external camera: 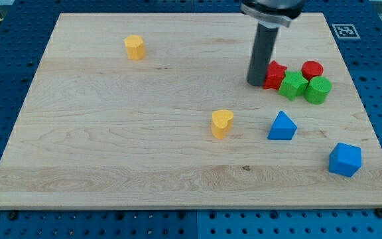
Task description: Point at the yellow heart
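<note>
The yellow heart (221, 123) lies near the middle of the wooden board (111, 133), a little right of centre. My tip (256, 82) is up and to the right of it, well apart from it, right next to the left side of a red star block (274, 74). A second yellow block, a pentagon-like shape (134, 47), sits at the view's top left.
A cluster at the right holds the red star, a red cylinder (312, 69), a green star (293, 85) and a green cylinder (318, 89). A blue triangle (282, 126) lies right of the heart. A blue cube-like block (345, 159) sits at the lower right.
</note>
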Robot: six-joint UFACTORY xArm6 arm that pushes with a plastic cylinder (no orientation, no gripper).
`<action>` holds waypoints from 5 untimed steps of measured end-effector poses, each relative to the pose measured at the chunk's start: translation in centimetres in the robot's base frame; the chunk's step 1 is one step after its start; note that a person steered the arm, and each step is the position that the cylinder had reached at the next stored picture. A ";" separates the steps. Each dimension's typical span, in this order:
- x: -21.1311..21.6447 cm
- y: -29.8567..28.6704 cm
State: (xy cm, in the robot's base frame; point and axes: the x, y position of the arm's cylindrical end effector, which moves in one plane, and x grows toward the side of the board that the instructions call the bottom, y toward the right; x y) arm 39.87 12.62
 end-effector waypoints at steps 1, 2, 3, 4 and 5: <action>0.0 0.5; 1.5 -4.0; 3.0 -5.8; 3.4 -5.8; 3.4 -5.8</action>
State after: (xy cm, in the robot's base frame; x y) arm 43.27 6.84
